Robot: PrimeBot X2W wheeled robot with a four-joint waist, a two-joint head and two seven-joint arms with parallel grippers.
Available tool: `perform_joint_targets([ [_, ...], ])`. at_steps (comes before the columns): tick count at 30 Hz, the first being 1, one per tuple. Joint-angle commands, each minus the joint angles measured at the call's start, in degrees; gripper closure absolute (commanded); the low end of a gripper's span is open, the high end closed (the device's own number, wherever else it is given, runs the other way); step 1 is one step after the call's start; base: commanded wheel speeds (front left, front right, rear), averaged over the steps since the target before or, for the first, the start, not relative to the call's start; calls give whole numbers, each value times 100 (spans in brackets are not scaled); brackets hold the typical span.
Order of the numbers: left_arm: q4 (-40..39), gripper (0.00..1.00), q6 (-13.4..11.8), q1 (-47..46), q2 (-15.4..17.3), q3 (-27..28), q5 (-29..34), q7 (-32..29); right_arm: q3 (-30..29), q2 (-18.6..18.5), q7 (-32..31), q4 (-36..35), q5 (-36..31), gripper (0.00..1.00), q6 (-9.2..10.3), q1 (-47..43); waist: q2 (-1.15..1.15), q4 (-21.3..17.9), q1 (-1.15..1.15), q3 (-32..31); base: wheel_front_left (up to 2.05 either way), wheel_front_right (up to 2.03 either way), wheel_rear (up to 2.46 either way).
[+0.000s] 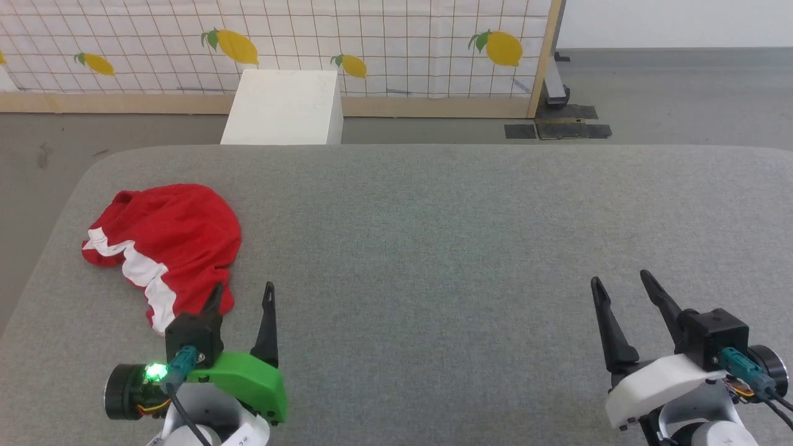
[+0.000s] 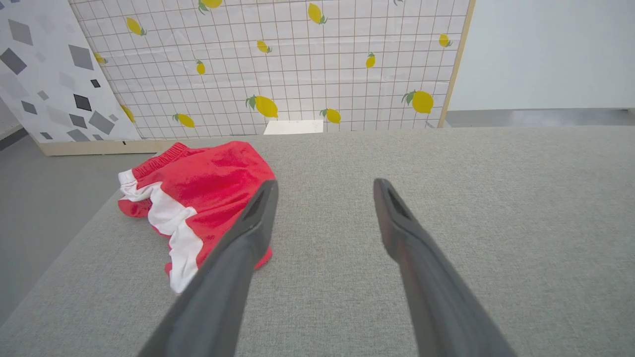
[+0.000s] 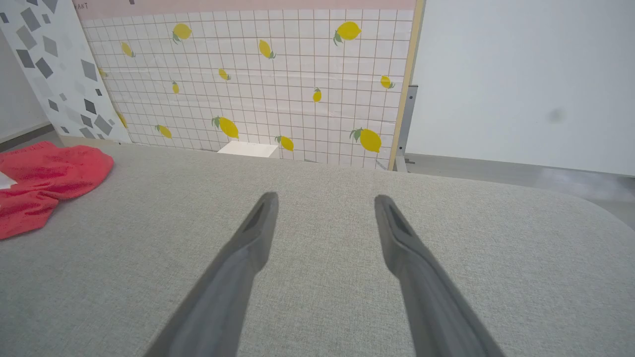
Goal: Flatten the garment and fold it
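The garment [image 1: 170, 238] is a pair of bright red shorts with a white side stripe, lying crumpled in a heap at the left of the grey padded table [image 1: 433, 248]. My left gripper [image 1: 243, 292] stands open just to the right of its near end, one fingertip in front of the fabric. In the left wrist view the garment [image 2: 208, 183] lies left of and behind my left gripper [image 2: 325, 186], nothing between the fingers. My right gripper [image 1: 619, 279] stands open far to the right, over bare table. The right wrist view has the garment [image 3: 44, 178] at its left edge and my right gripper [image 3: 325, 198] open.
A white box [image 1: 285, 106] stands on the floor beyond the table's far edge. Behind it runs a lemon-print panel [image 1: 372, 43] in a wooden frame. The table's left edge [image 1: 37, 272] lies close to the garment. Grey floor surrounds the table.
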State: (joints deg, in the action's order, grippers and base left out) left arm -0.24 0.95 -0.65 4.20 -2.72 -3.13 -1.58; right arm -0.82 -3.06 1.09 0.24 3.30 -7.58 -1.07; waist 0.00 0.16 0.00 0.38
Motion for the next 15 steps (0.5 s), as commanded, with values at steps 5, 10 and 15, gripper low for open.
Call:
perform_joint_targets([
  [5, -18, 0, -55, 11, 73, -40, -90, 40, -24, 10, 50, -36, 73, 0, 6, 89, 0, 16, 0, -4, 0, 0, 0],
  [10, -4, 0, -57, 19, 99, -78, -126, 12, -19, 11, 46, -43, 99, 0, 6, 100, 0, 25, 0, 3, 0, 0, 0],
  [15, 2, 0, -68, 18, 127, -110, -155, -2, -10, 12, 65, -45, 124, 0, 6, 100, 0, 31, 0, 17, 0, 0, 0],
])
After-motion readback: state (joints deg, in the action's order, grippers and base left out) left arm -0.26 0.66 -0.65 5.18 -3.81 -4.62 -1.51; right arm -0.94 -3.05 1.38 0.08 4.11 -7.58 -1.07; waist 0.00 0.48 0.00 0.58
